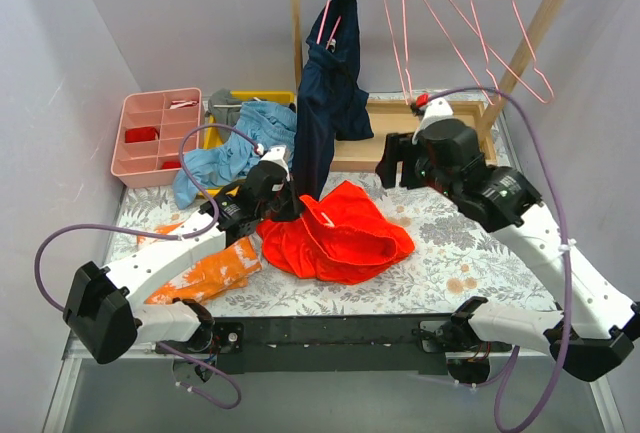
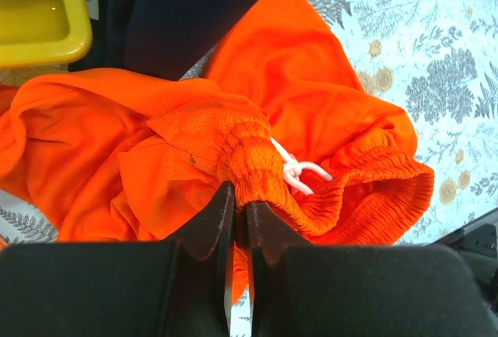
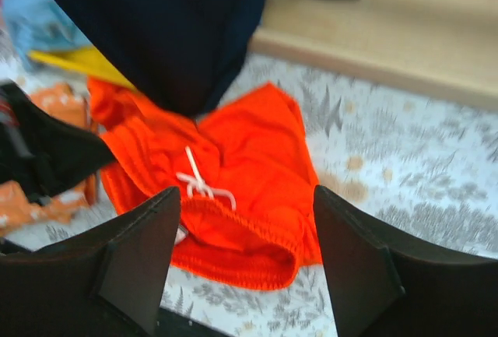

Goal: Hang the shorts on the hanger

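The bright red-orange shorts point(image 1: 340, 233) lie bunched on the patterned table, waistband with white drawstring point(image 2: 299, 172) facing up. My left gripper point(image 1: 283, 203) is shut on the waistband at the shorts' left edge; in the left wrist view point(image 2: 240, 197) the fabric is pinched between the jaws. My right gripper point(image 1: 398, 168) is open and empty, held above the table to the right of the shorts, which show in the right wrist view point(image 3: 241, 197). Several pink wire hangers point(image 1: 450, 13) hang on the rack at the back right.
A navy garment point(image 1: 328, 93) hangs on a pink hanger from the wooden rack point(image 1: 530, 33), just behind the shorts. A blue garment point(image 1: 235, 148), a yellow bin point(image 1: 262, 98) and a pink divided tray point(image 1: 155, 133) stand at the back left. An orange splotched garment point(image 1: 205, 273) lies under my left arm.
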